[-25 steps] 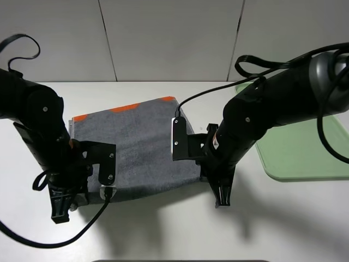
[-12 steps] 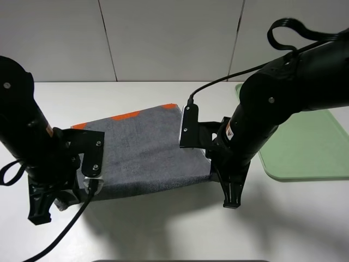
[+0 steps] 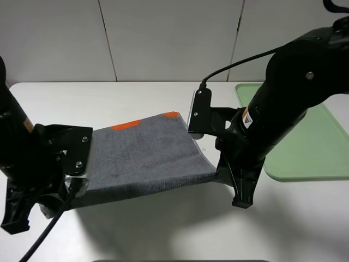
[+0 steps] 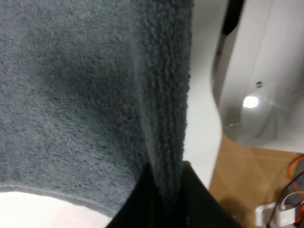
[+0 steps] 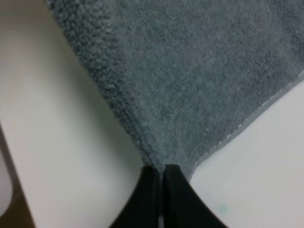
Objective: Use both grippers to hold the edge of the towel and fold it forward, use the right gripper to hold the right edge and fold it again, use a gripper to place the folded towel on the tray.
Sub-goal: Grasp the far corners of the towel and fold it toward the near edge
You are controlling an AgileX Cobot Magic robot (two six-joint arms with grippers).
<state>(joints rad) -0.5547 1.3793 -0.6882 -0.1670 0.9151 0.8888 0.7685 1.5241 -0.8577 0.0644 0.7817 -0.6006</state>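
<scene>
Near side: black left gripper (image 4: 164, 187) and black right gripper (image 5: 159, 173) each clamped tight on a near corner of the grey terry towel (image 3: 144, 158), lifted above the white desk (image 3: 163, 232); its orange-trimmed far edge lies straight ahead of both.

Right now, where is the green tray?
Exterior high view: the green tray sits on the white table at the far right, partly behind the right arm, right of the gray towel.

Bulky matte-black arms (image 3: 22, 164) (image 3: 294, 93) ending in tapered black grippers (image 4: 166, 178) (image 5: 159, 175) are seen, each fitted with a screw-studded black plate (image 3: 200, 112) (image 3: 76, 155), black cable (image 3: 234, 64) and orange label (image 3: 247, 115)
</scene>
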